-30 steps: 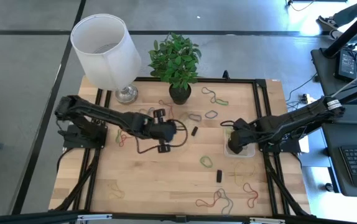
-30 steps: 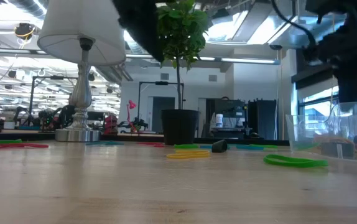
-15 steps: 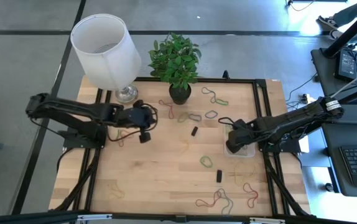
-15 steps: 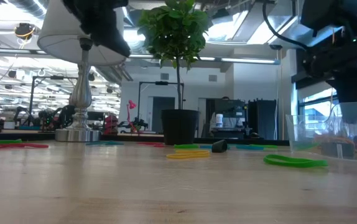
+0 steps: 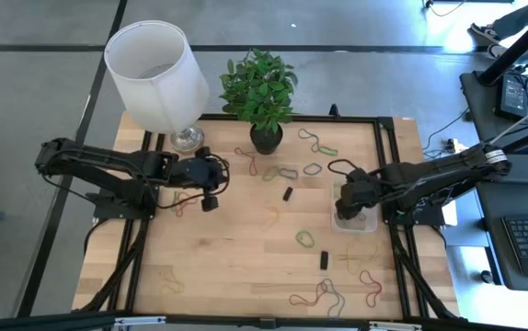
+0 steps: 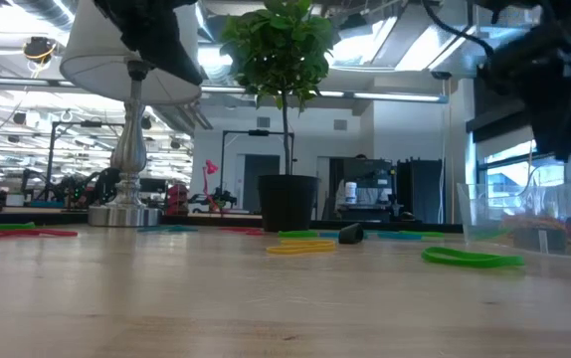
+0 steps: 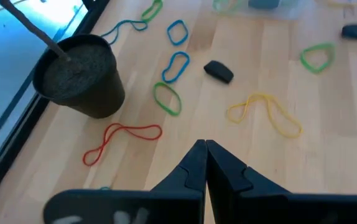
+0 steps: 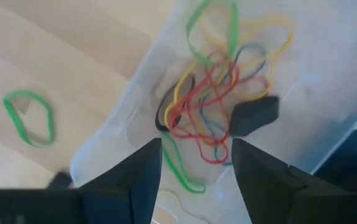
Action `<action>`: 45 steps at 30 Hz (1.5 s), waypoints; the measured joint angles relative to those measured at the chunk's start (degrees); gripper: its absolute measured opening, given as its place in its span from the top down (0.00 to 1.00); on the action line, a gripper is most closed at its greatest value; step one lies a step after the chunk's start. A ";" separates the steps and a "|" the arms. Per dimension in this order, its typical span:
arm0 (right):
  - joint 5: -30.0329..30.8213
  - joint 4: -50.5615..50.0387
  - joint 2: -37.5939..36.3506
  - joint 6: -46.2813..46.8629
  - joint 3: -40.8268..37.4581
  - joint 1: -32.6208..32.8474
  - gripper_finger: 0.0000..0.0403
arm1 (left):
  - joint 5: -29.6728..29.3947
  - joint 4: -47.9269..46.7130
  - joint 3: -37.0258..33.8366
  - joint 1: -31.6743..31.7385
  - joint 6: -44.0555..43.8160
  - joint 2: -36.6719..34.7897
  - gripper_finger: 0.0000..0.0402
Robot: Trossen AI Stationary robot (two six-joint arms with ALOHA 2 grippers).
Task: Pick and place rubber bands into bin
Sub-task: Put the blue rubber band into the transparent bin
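Observation:
The clear bin [image 5: 356, 221] sits at the table's right and holds several tangled rubber bands [image 8: 213, 118] and a small black block [image 8: 256, 115]. My right gripper [image 8: 197, 163] hangs open above the bin, with nothing between its fingers; the high view shows it [image 5: 350, 196] over the bin's far part. Many more rubber bands lie flat on the wood: a green one [image 5: 305, 238], red ones [image 5: 319, 294] near the front, and several [image 5: 282, 172] by the plant pot. My left gripper [image 7: 204, 148] is shut on nothing, above the table's left half [image 5: 216, 175].
A lamp [image 5: 158, 64] and a potted plant [image 5: 259, 92] stand at the far edge. Two black blocks [image 5: 288, 194] [image 5: 324, 259] lie among the bands. Ahead of the left gripper lie a red band [image 7: 122, 135] and a yellow one [image 7: 265, 113].
My left gripper has drawn back from the table's middle toward its left edge, staying shut, and has then kept still. My right gripper has risen a little and opened above the bin.

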 joint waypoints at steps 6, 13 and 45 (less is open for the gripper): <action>6.20 -1.27 0.01 -1.47 5.06 -1.88 0.55 | 1.76 -1.23 0.00 0.01 8.56 0.00 1.00; 9.82 8.05 0.01 -7.97 7.78 -6.16 0.57 | 6.66 -3.54 0.00 1.48 8.75 -0.39 1.00; 1.06 20.77 42.52 -50.99 29.90 -47.52 0.57 | 16.59 -1.68 0.00 20.48 10.16 -11.87 0.99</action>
